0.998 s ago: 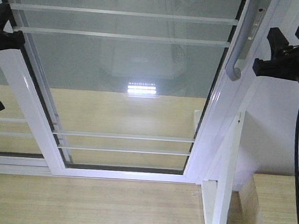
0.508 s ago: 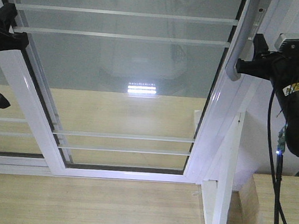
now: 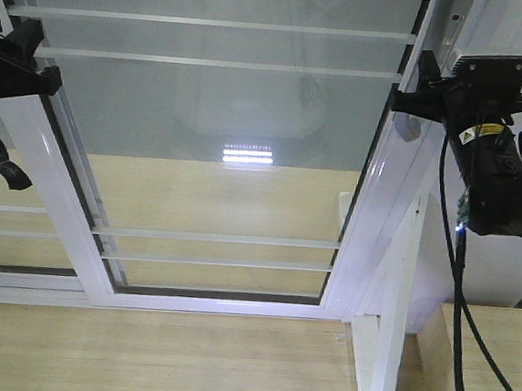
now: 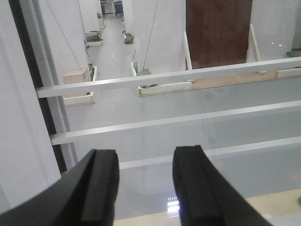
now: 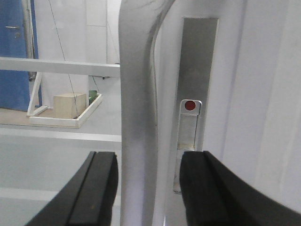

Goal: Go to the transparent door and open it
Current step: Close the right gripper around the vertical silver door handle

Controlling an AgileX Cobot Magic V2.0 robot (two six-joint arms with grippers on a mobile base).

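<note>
The transparent door (image 3: pixel 215 201) fills the front view: clear glass with thin white bars in a glossy white frame. Its curved grey handle (image 5: pixel 138 117) runs down the door's right stile. My right gripper (image 3: pixel 415 86) is open and lined up with that handle, still short of it. In the right wrist view the handle stands between the two black fingers (image 5: pixel 101 188), nearer the left one, and the gripper (image 5: pixel 148 188) is not closed on it. My left gripper (image 3: pixel 35 59) is at the door's left stile, open (image 4: pixel 146 188) and empty, facing the glass and its bars.
A metal lock plate with a red dot (image 5: pixel 190 105) sits just right of the handle. A white outer post (image 3: pixel 397 308) stands right of the door. A second barred panel (image 3: pixel 3 219) is at the left. Wooden floor (image 3: pixel 155 360) lies below, and a wooden box (image 3: pixel 493 362) is at the lower right.
My right arm has swung left from beside the frame until its open fingers point at the handle. The left gripper has drifted slightly right. The door has not moved.
</note>
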